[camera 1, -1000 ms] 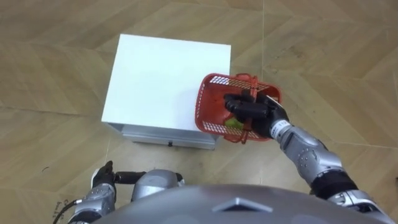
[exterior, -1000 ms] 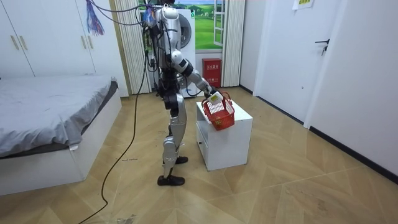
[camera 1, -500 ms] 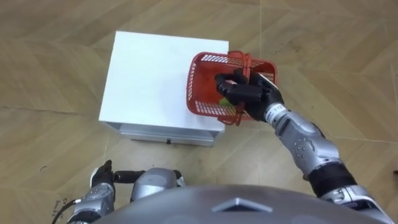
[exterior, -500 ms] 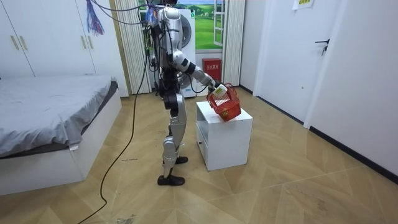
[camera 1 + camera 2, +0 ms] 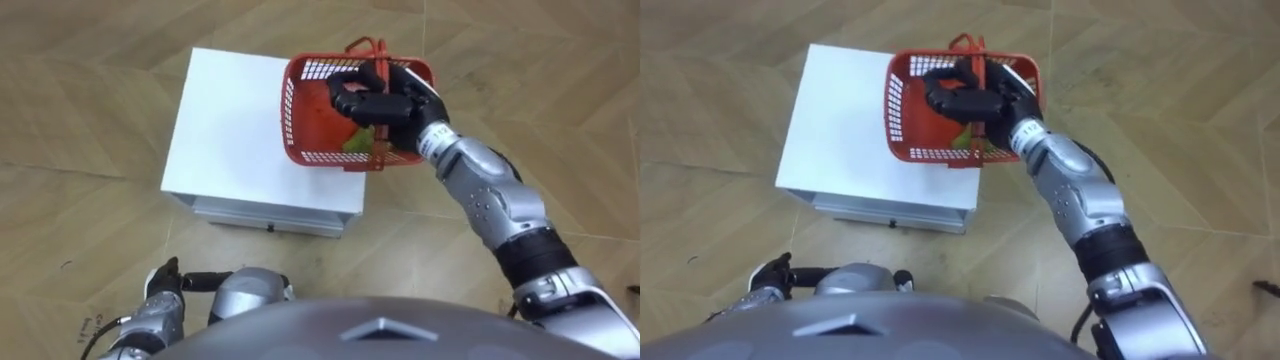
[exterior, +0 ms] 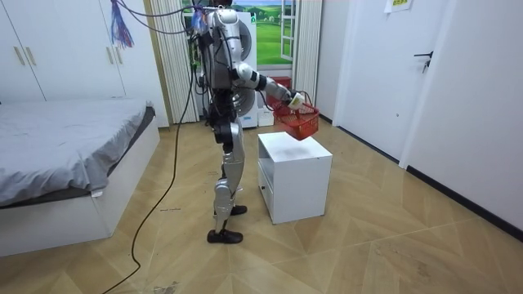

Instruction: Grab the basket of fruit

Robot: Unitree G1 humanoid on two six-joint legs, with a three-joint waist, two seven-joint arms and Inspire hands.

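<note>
Fruit basket hung under your right robot hand, which was closed round its handle, clear above the white surface; your left robot hand hung low, open.

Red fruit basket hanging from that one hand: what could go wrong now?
Only the right hand holds the red fruit basket, fingers curled round its thin handles; a slip could drop it onto the white cabinet below. A swing might tip out the greenish fruit.
</note>
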